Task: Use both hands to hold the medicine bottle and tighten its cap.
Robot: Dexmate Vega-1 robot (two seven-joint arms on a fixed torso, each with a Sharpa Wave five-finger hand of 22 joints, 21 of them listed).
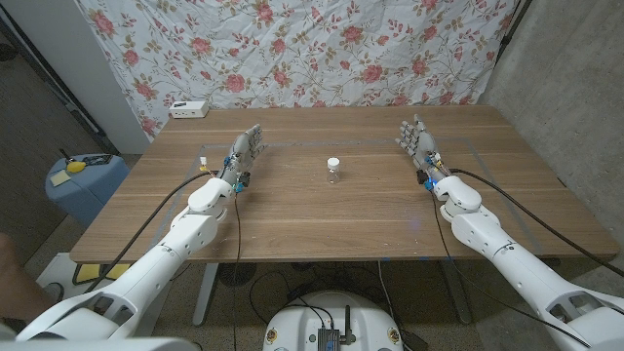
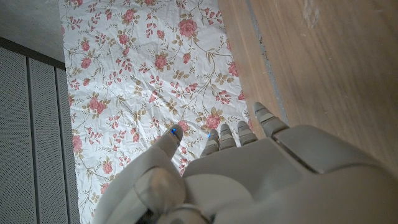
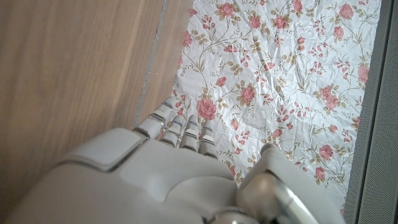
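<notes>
A small clear medicine bottle (image 1: 334, 170) with a white cap stands upright near the middle of the wooden table (image 1: 292, 210). My left hand (image 1: 246, 149) is well to the bottle's left, fingers stretched out and apart, holding nothing. My right hand (image 1: 416, 140) is about as far to the bottle's right, fingers also extended and empty. Neither hand touches the bottle. In the left wrist view the fingers of my left hand (image 2: 249, 180) point toward the floral cloth, and in the right wrist view my right hand (image 3: 155, 180) does the same.
A floral cloth (image 1: 292, 49) hangs behind the table. A small white box (image 1: 188, 108) sits at the far left corner of the table. A blue bin (image 1: 83, 180) stands on the floor to the left.
</notes>
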